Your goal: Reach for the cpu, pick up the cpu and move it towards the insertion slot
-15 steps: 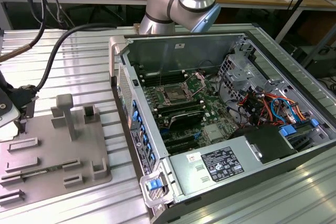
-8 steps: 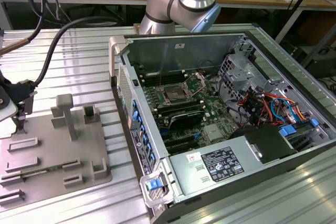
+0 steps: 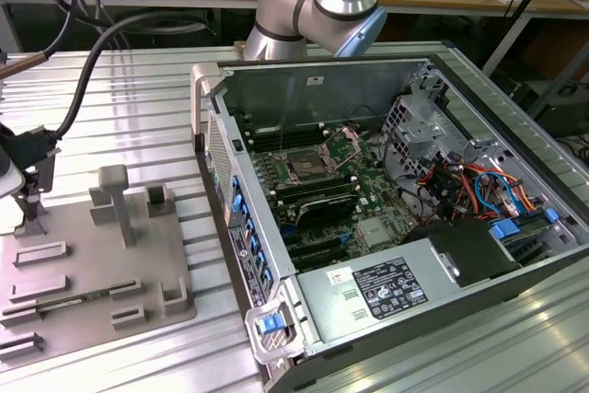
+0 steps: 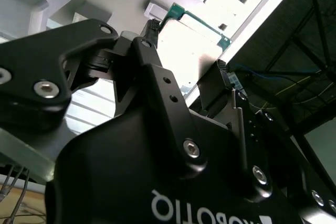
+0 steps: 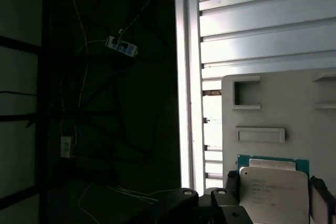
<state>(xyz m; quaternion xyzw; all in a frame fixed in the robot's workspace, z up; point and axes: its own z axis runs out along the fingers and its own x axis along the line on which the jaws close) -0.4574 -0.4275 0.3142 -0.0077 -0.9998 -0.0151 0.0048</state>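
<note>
The cpu, a silvery square with a thin green edge, lies between my gripper's fingers, which press against its two opposite sides just over the grey tray. In the second wrist view the cpu shows as a bright plate with a green rim, held between the black fingers. In the exterior view my gripper hangs low over the tray's edge at that view's far left. The insertion slot, with a shiny metal frame, sits on the green board inside the open computer case, far from the gripper.
The tray carries several raised blocks, one a tall post. The case's metal wall stands between the tray and the board. Bundled cables and a drive cage crowd the case on the exterior view's right. A black hose trails to the gripper.
</note>
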